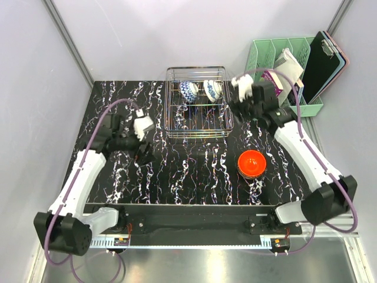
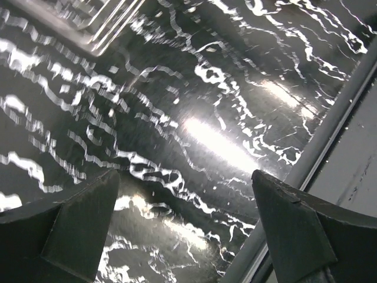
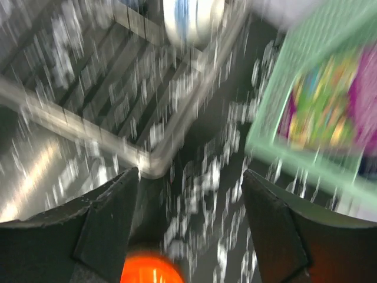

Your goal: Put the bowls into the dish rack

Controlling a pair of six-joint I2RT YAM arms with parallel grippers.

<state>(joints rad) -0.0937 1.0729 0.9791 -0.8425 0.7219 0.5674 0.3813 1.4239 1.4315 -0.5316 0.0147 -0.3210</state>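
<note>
Orange bowl (image 1: pixel 251 163) toward worktop's near-right corner: glossy, likely slippery and fragile, so pinch rim. Left hand (image 2: pixel 185 172), right hand (image 3: pixel 189 171) both apart, empty.

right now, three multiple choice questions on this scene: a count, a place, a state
1. How many bowls stand in the dish rack? A none B two C four
2. Where is the orange-red bowl? A in the rack B stacked on another bowl C on the table
3. How is the left gripper? A open, empty B shut on a bowl C shut, empty
Answers: 1 B, two blue-and-white bowls sit inside; 2 C, it rests alone on the dark top; 3 A, jaws apart, only table between.
</note>
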